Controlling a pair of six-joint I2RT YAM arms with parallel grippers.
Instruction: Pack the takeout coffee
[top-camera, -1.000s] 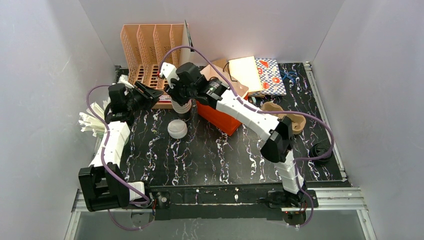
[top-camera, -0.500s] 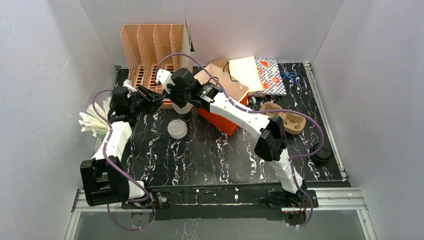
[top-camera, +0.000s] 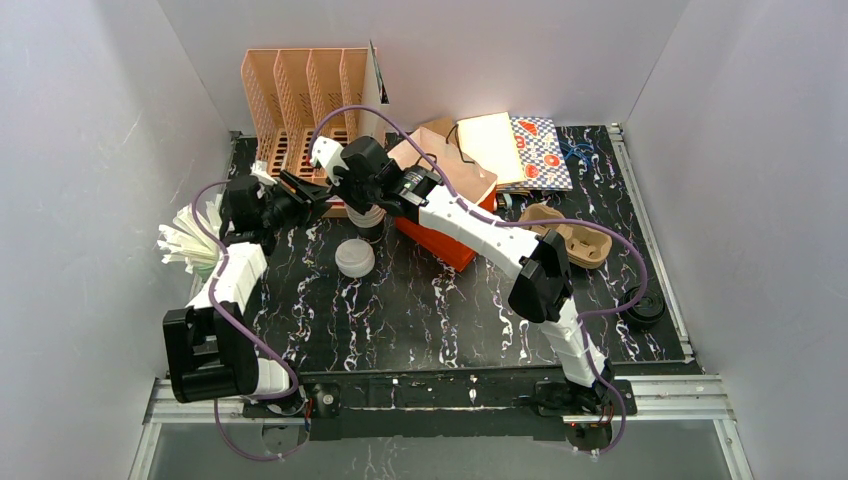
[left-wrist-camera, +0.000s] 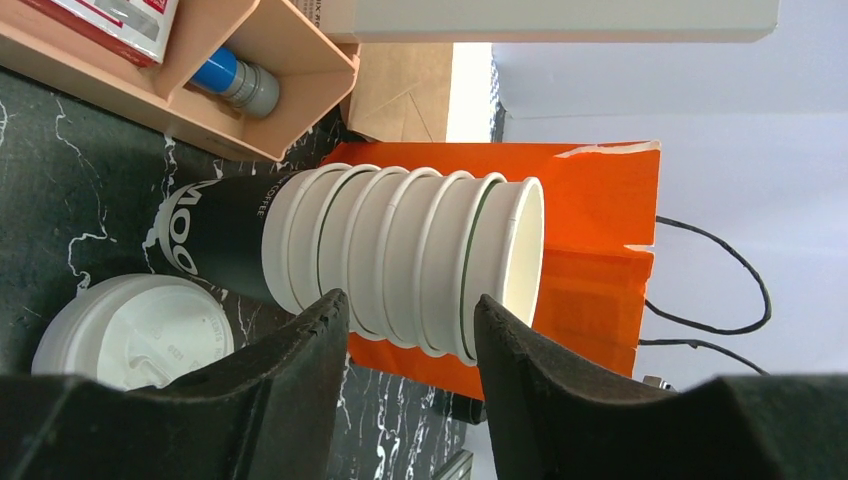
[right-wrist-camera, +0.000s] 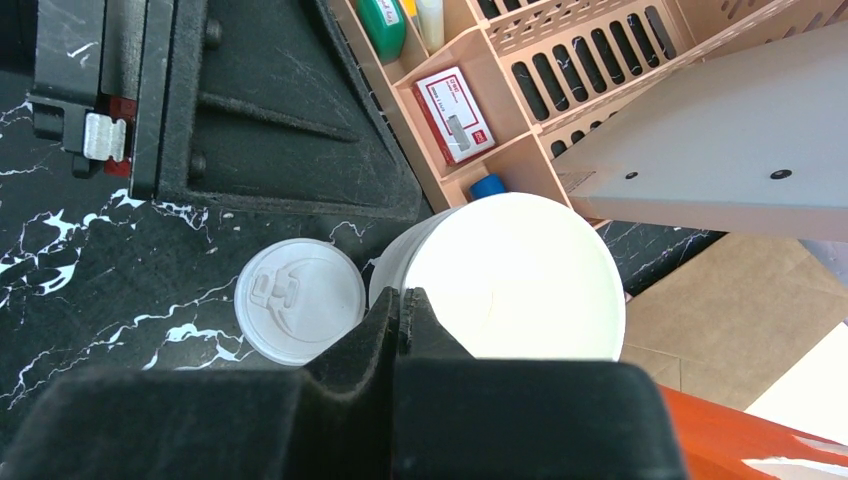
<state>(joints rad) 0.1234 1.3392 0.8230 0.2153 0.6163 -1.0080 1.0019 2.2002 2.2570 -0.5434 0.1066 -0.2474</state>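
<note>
Stack of white cups (left-wrist-camera: 400, 260), loose white lid (left-wrist-camera: 130, 335) beside it, peach desk organizer (top-camera: 300, 90), orange bag (left-wrist-camera: 600, 220)

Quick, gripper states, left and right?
Left gripper: open, cup stack at its fingertips.
Right gripper: shut at the stack's top rim; a pinch cannot be told.

Dark cup (left-wrist-camera: 210, 240): small "COFFEE" print; larger letters cut off.

Bright, even light falls from above, leaving only soft, short shadows on the dark marbled surface (top-camera: 420, 300) below the jaws. In both wrist views the jaws are near-black, blurred masses along the bottom edge, while the stack of white cups (left-wrist-camera: 420, 260) just beyond them is sharp, its open mouth glaring almost blank white.
</note>
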